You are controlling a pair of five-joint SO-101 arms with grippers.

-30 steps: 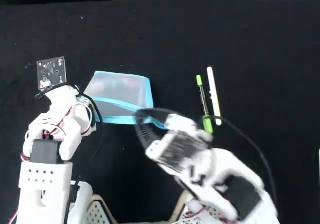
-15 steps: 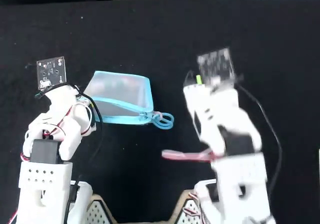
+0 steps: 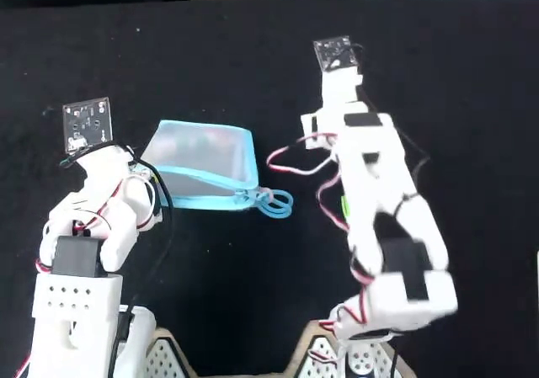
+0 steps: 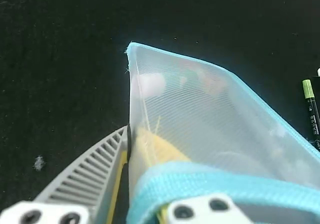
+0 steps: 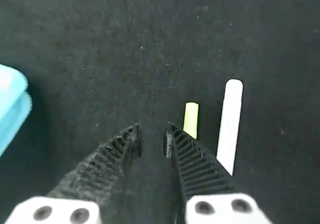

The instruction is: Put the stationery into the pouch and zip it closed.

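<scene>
The light blue mesh pouch (image 3: 205,162) lies on the black table, its zipper pull (image 3: 274,202) pointing right. My left gripper (image 3: 145,186) is shut on the pouch's left end, and its wrist view shows the mesh (image 4: 200,119) with the gripper's own yellow-lined finger (image 4: 156,151) inside. A green pen (image 5: 191,118) and a white pen (image 5: 230,120) lie side by side. My right gripper (image 5: 151,134) hovers just beside the green pen, narrowly open with nothing between its fingers. In the high view the right arm (image 3: 364,167) stretches over the pens, so just a sliver of green (image 3: 344,205) shows.
The table is a plain black cloth (image 3: 472,100). The left arm's base (image 3: 76,311) and the right arm's base (image 3: 396,302) stand at the near edge. The green pen's tip (image 4: 311,109) shows beyond the pouch in the left wrist view.
The right arm swung away from the pouch's zipper end to the right and stretched out over the two pens. The left arm and the pouch stayed put.
</scene>
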